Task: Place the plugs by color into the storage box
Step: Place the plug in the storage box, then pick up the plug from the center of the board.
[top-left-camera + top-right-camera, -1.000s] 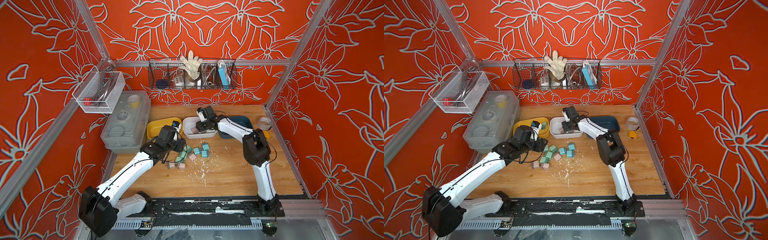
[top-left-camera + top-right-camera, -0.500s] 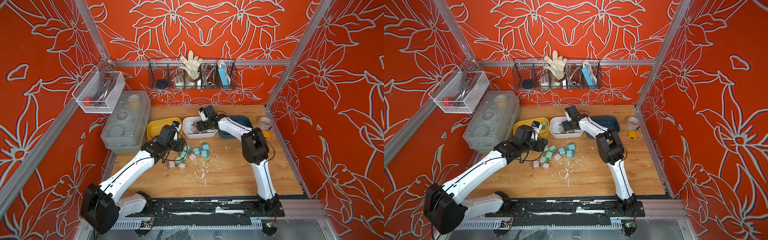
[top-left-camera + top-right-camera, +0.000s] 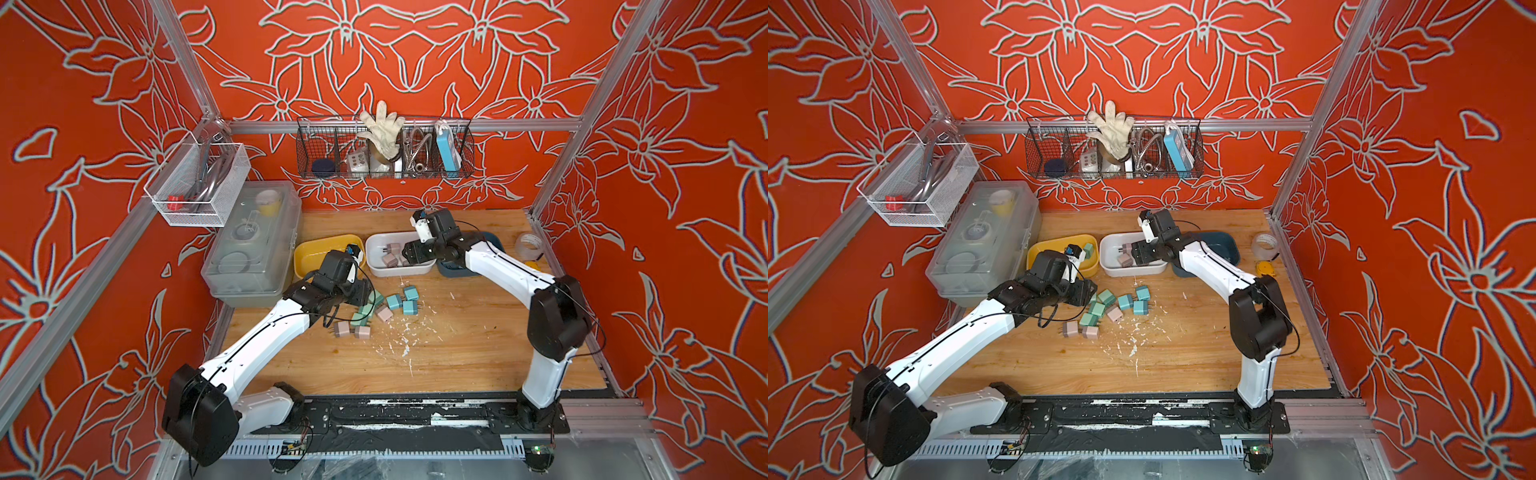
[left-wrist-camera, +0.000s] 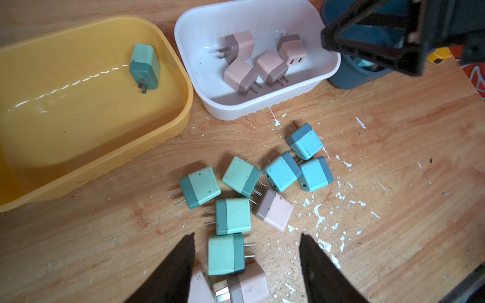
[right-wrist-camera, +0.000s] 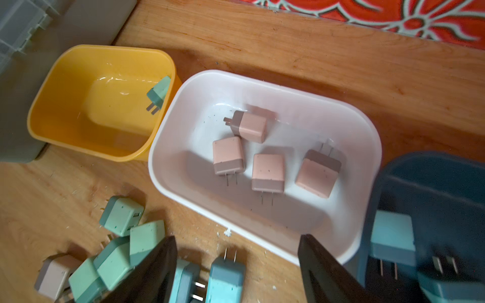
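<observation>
Jaws on both arms stand apart and hold nothing. Seen from its wrist camera, the left gripper (image 4: 245, 237) hovers well above the loose pile of plugs (image 3: 366, 310). The pile lies on the wooden table (image 3: 457, 353) near the centre of the frame in both top views. One mint green plug (image 4: 226, 253) lies flat below, framed between the fingertips with a gap on either side, its prongs pointing sideways. The wide spread looks meant to straddle that plug across its flat faces. About ten plugs make up the pile, mint green, light blue and dusty pink mixed together, several of them touching.

Just above the pile in the frame, three open bins sit side by side in a row, a short reach for either arm. The yellow bin (image 3: 316, 242), left of centre, holds a single mint plug (image 4: 145, 64). The white bin (image 3: 392, 272), at centre, holds four pink plugs (image 5: 267, 171). The dark blue bin (image 3: 1221, 245), right of centre, holds at least two light blue plugs (image 5: 392, 236), partly hidden by its wall. Each colour evidently has its own bin.

The right gripper (image 5: 237, 238) hangs above the white bin, towards its edge, so its next reach is probably to the pile. Sorting appears a little under half done.
</observation>
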Robot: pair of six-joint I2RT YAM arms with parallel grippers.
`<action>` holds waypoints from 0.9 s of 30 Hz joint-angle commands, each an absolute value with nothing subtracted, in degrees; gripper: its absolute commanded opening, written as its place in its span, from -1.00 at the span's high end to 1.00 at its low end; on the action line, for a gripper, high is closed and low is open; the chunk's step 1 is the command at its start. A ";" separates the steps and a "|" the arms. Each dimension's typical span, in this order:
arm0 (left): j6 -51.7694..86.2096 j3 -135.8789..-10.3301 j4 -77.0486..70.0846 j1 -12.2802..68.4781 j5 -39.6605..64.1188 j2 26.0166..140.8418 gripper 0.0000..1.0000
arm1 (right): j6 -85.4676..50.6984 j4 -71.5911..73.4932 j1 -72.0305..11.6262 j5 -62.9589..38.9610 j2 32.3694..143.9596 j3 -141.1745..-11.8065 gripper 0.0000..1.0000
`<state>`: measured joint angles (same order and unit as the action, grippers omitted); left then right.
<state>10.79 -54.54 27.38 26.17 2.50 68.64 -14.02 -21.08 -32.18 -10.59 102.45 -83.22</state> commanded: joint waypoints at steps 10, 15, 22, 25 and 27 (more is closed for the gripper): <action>15.86 -53.39 32.47 26.37 10.37 66.13 -0.24 | -15.93 -12.37 -35.64 -12.19 86.01 -58.51 -0.49; 16.68 -50.90 34.92 26.49 9.30 63.47 -0.22 | -13.11 -11.08 -38.06 -14.76 84.01 -56.01 -0.46; 17.64 -45.74 35.99 26.54 7.12 57.18 -0.15 | -11.14 -12.49 -40.76 -13.71 85.24 -56.82 -0.42; 17.90 -44.38 36.81 26.54 7.08 54.34 -0.14 | -11.85 -11.15 -40.98 -14.74 84.65 -56.33 -0.40; 17.40 -43.82 37.63 26.55 6.57 53.59 -0.14 | -12.35 -10.90 -41.11 -14.21 84.07 -56.34 -0.39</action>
<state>17.39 -44.27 35.79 26.33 7.53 55.05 -12.36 -11.97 -40.80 -13.98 85.56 -56.45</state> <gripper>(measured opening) 0.572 0.696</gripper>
